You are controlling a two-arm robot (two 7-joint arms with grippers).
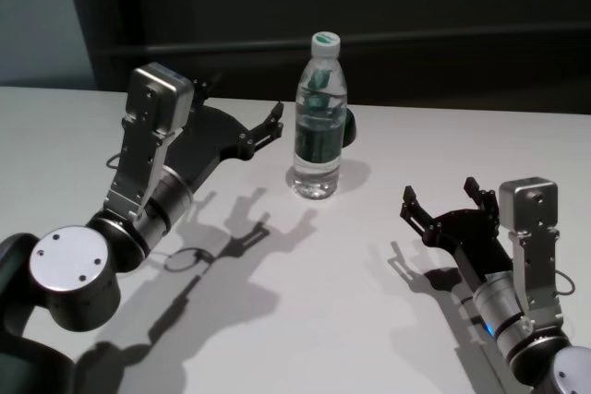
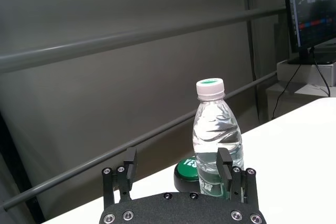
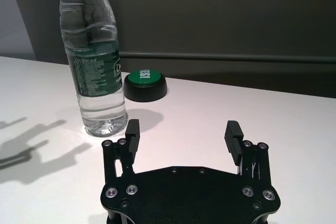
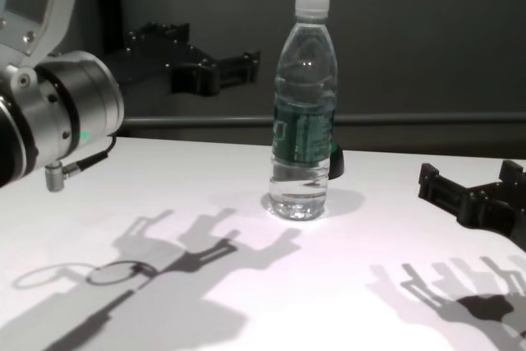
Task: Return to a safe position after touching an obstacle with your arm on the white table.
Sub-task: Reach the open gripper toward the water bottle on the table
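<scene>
Both grippers are spread, empty; left gripper [image 1: 268,126] is held just left of upright bottle [image 1: 319,126], right gripper [image 1: 443,202] farther off.

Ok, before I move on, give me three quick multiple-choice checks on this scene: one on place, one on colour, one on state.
1. Where is the left gripper?
A. Raised beside the bottle's upper half, on its left
B. Resting flat on the white table
C. Closed around the bottle's cap

2. What colour is the top of the button behind the bottle?
A. Red
B. Green
C. Yellow

3. How does the bottle stand?
A. Tipped on its side
B. Held in the air
C. Upright on the table, cap on

Answers:
1. A, the chest view shows it in the air above label height.
2. B, the right wrist view shows a green top.
3. C, upright in every view; the open right gripper stays apart.
</scene>
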